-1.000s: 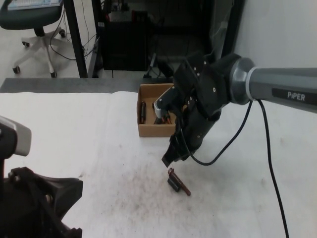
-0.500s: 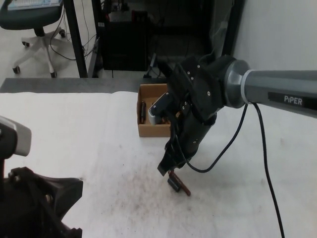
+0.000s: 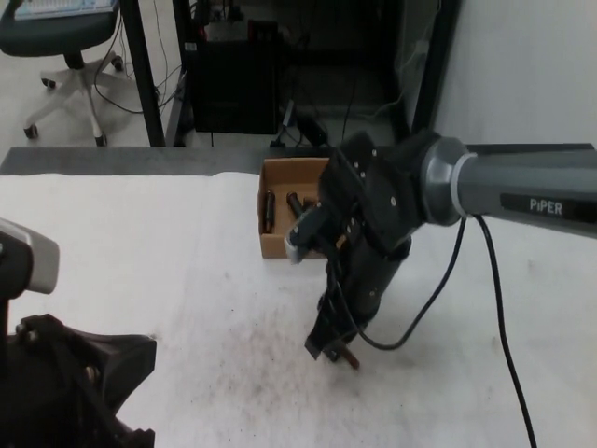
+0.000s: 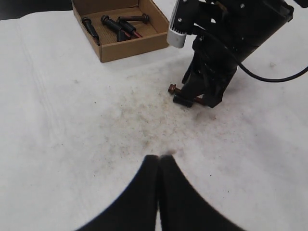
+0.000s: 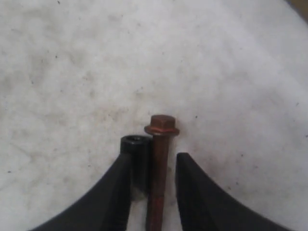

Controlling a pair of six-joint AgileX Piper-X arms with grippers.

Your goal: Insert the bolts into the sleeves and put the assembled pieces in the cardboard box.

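Nearest me, my left jaws are closed on nothing, their fingers (image 4: 144, 192) pressed flat together above the bare white tabletop (image 4: 72, 134), at about 8 o'clock from the work. Farther out, in the middle of the tabletop, my right jaws are open and low at the surface. They straddle two things at once. One is the copper-coloured bolt (image 5: 160, 163), lying flat with its hex head just past my fingertips. The other is the short black sleeve (image 5: 136, 161), lying alongside the bolt and touching its shank. The bolt is not in the sleeve; they lie side by side, both inside the gap my right jaws leave. Beyond them, at about 11 o'clock, the cardboard box (image 3: 280, 245) sits well apart, with several dark pieces (image 4: 111, 23) lying in it. My worry is the close. If I shut now I will likely pinch bolt and sleeve as a pair, and two round parts squeezed side by side tend to ride over each other. One may squirt out and roll across the tabletop, or the bolt may twist askew in my grip. Lifting the pair would also leave nothing assembled, and my left jaws would have no clean end to take. With my tips this low, a sideways nudge to isolate the bolt could push the sleeve away instead.
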